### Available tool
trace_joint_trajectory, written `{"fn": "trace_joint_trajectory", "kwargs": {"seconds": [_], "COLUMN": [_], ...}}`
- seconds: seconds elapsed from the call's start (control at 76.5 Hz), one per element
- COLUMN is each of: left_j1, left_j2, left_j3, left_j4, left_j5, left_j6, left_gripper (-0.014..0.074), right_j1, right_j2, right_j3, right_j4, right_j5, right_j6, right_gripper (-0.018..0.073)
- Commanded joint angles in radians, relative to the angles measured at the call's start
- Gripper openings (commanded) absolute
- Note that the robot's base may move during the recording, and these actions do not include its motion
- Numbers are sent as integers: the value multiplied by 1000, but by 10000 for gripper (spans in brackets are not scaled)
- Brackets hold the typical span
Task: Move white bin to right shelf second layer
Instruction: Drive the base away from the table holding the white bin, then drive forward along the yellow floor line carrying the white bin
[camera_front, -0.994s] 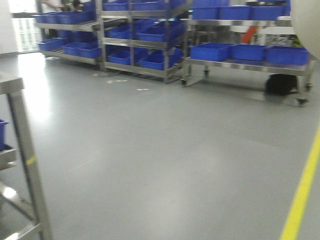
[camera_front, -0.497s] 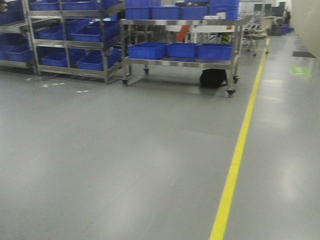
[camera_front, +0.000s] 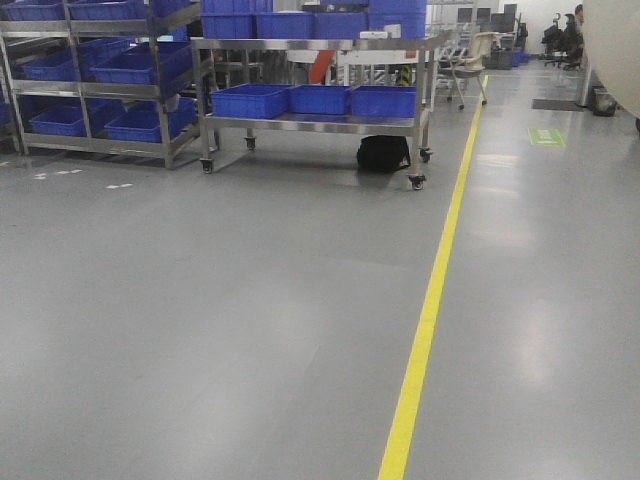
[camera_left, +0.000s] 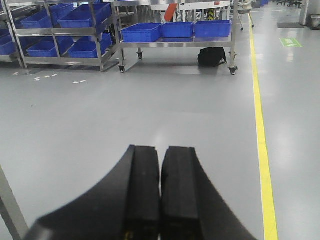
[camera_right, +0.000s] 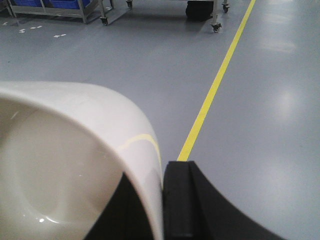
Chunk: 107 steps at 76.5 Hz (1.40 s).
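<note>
Right wrist view: the white bin (camera_right: 75, 165) fills the lower left, carried in the air above the floor (camera_right: 125, 65), its open mouth towards the camera.
Right tool (camera_right: 159, 210): closed on the bin's wall near the rim. One black finger (camera_right: 185, 200) presses the glossy side and the other is visible inside the bin.
Step in hand: by my reading, carrying the bin across open floor. The right shelf second layer is not identifiable in any view (no roller tracks show anywhere).
Doing it well: a one-sided pinch on smooth plastic can slip or let the tub swing. Hold the squeeze firm, drive and turn gently, and keep the bin level. At the rack, bring the base above the shelf's front edge before lowering.
Bin's look: cream-white, round and glossy, with smooth walls curving into a rounded bottom. It is empty inside, and its outer wall mirrors the floor stripe.
Left tool (camera_left: 160, 195): fingers pressed together, holding nothing and well clear of the bin.
Floor markings: a yellow line (camera_front: 430, 300) runs ahead, to the right of centre.
Far end: steel racks (camera_front: 310, 45) loaded with blue crates (camera_front: 250, 100), well apart from the bin.
</note>
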Motion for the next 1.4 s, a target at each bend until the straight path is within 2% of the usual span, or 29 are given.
{"fn": "trace_joint_trajectory", "kwargs": {"seconds": [0.0,1.386], "left_j1": [-6,-6], "left_j2": [-14,-14], "left_j3": [37,37], "left_j4": [0,0], "left_j5": [-87,-87], "left_j6": [-5,-5], "left_gripper": [85,85], "right_j1": [-6,-6], "right_j2": [1,15], "right_j3": [-30,-29], "right_j4": [-8,-8], "right_j5": [-109,-110], "right_j6": [-2,-2], "right_gripper": [55,55]}}
